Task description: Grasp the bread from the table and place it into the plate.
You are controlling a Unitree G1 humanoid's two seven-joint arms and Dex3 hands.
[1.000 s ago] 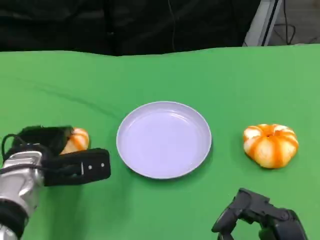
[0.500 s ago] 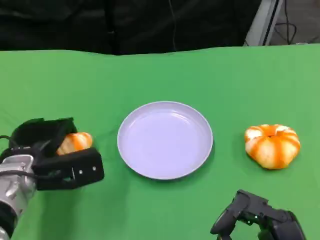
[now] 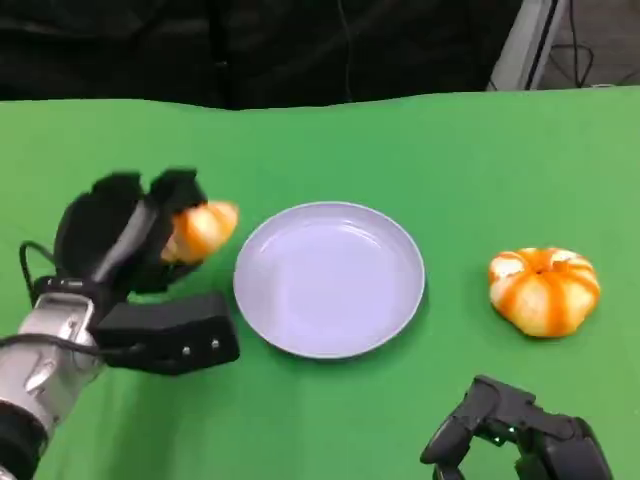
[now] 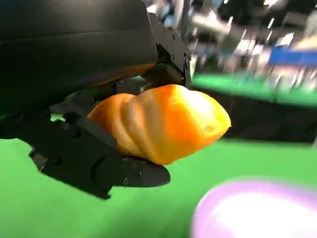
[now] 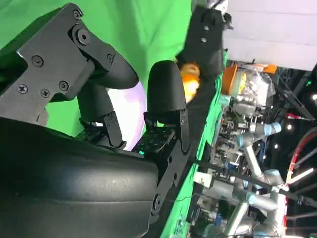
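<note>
A: Where's the bread [image 3: 203, 229]?
B: Gripped in the left hand [image 3: 130, 240], off the table [image 3: 330, 140], just left of the plate [image 3: 329, 279].
A: The right hand [image 3: 515, 435]?
B: Low, fingers apart, seemingly holding nothing. 1 pumpkin-shaped bun [image 3: 543, 290] sits right of the plate.

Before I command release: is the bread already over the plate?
No. In the head view the bread, held by the left robot hand, sits beside the plate, short of its rim.
</note>
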